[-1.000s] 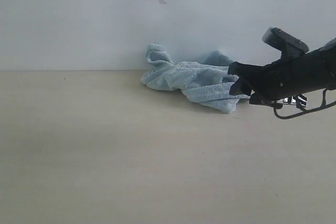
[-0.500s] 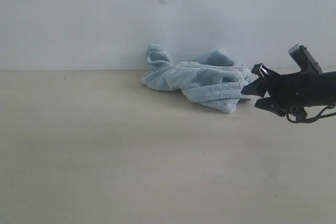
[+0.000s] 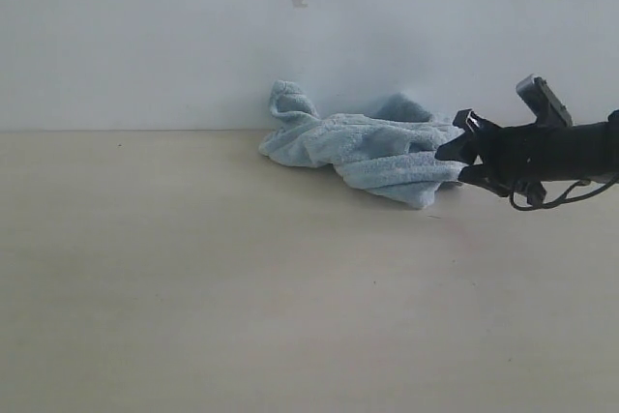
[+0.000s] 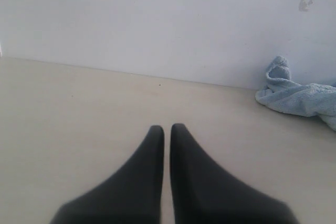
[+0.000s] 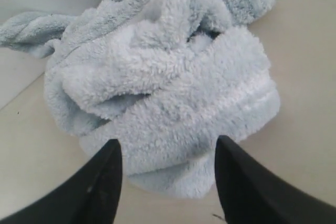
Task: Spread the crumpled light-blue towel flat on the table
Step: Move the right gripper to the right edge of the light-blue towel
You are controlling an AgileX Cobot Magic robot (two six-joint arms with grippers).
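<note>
With the towel (image 3: 360,149) bunched at the table's (image 3: 193,287) far side by the wall, the right gripper (image 3: 451,165), spread wide at its right end, should pinch one edge layer only, while the left gripper (image 4: 167,128) sits pinched together, empty, far left.

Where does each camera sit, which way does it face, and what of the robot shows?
Exterior view: low, off the arms, facing across the beige matte table to the white-grey wall; right gripper shows at the right.
Left wrist view: on the left arm, looking along the table to the wall; left gripper, shut.
Right wrist view: on the right arm, looking down closely at the crumpled light-blue fluffy towel; open fingers.
Shared: all three show the towel; exterior and right wrist views both show the right gripper.
</note>
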